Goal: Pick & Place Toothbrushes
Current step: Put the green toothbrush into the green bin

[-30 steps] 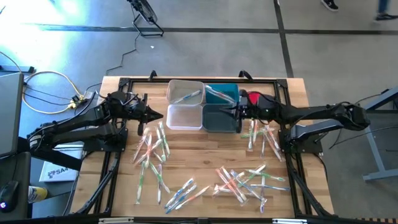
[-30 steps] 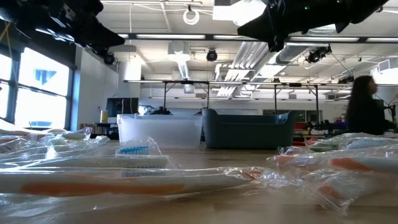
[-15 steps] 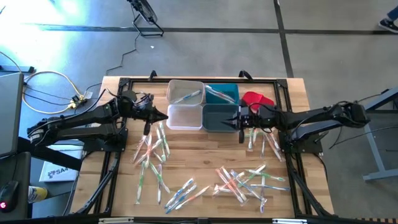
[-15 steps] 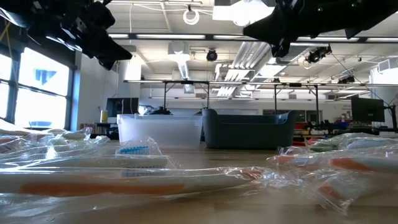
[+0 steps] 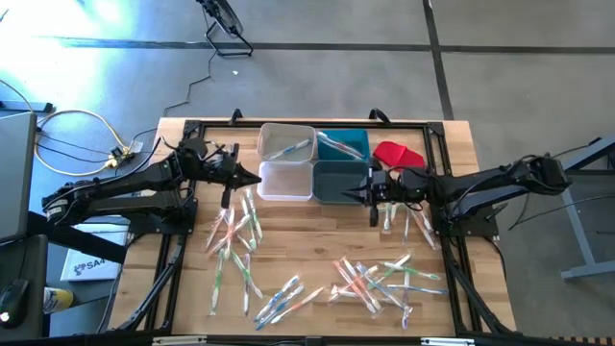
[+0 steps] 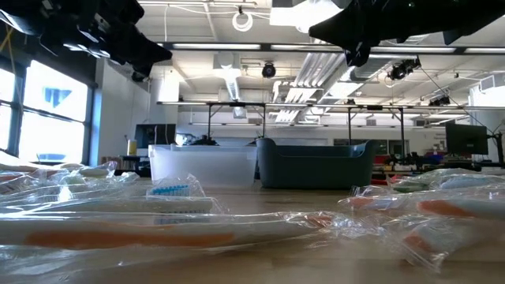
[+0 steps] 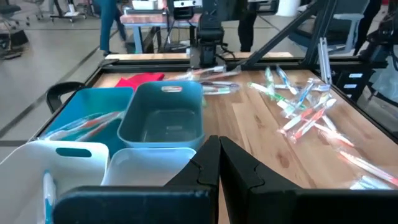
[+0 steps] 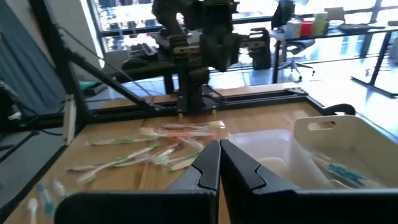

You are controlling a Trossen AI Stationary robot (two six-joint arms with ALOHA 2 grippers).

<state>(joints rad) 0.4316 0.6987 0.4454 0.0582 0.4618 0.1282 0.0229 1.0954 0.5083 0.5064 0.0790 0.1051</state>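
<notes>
Grippers hover closed and empty beside the four bins, toothbrushes mostly loose on the table.

Since half a second ago the right gripper [image 5: 368,194] has drifted slightly forward of the dark blue bin [image 5: 339,182], fingers pressed together, left of the small cluster of toothbrushes [image 5: 404,213] near the red cloth [image 5: 396,153]. The left gripper [image 5: 250,178] has barely moved, its fingers together just beside the white bin [image 5: 285,181]. Other toothbrushes lie scattered on the wooden table [image 5: 307,240], and a few rest in the clear bin [image 5: 286,142] and teal bin [image 5: 342,144].
</notes>
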